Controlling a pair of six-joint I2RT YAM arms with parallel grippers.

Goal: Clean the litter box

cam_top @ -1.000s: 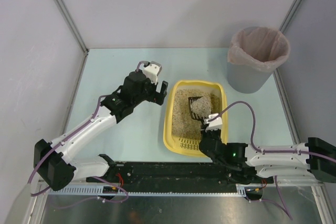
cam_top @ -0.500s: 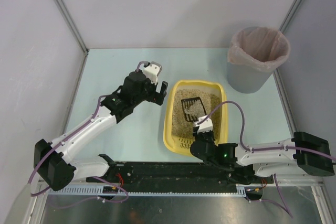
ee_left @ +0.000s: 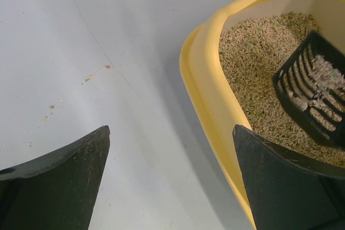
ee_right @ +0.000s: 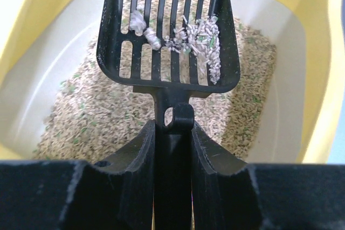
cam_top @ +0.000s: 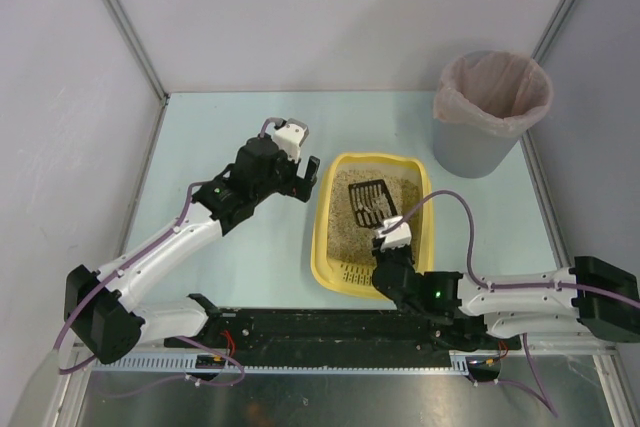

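Litter box [cam_top: 321, 232] cleaning looks to us about midway. The right pincer [ee_right: 173, 138] is clamped on the handle of the black slotted scoop [ee_right: 168, 30], which hangs just ahead of it over the tray. A few pale grey clumps [ee_right: 197, 39] lie on its slots, with a good many loose pellets. What remains, as we judge it, is carrying that load to the grey bin [cam_top: 490, 112], well beyond this pincer and to its right, and probably more sifting passes. The yellow box sits on the pale table [cam_top: 220, 127] directly before the right pincer and just right of the left pincer [ee_left: 171, 130], whose fingers stand apart and empty beside the rim. It holds beige pellet litter [ee_right: 108, 117] flecked with green. The bin wears a pinkish liner [cam_top: 492, 87]; we cannot tell what lies inside.
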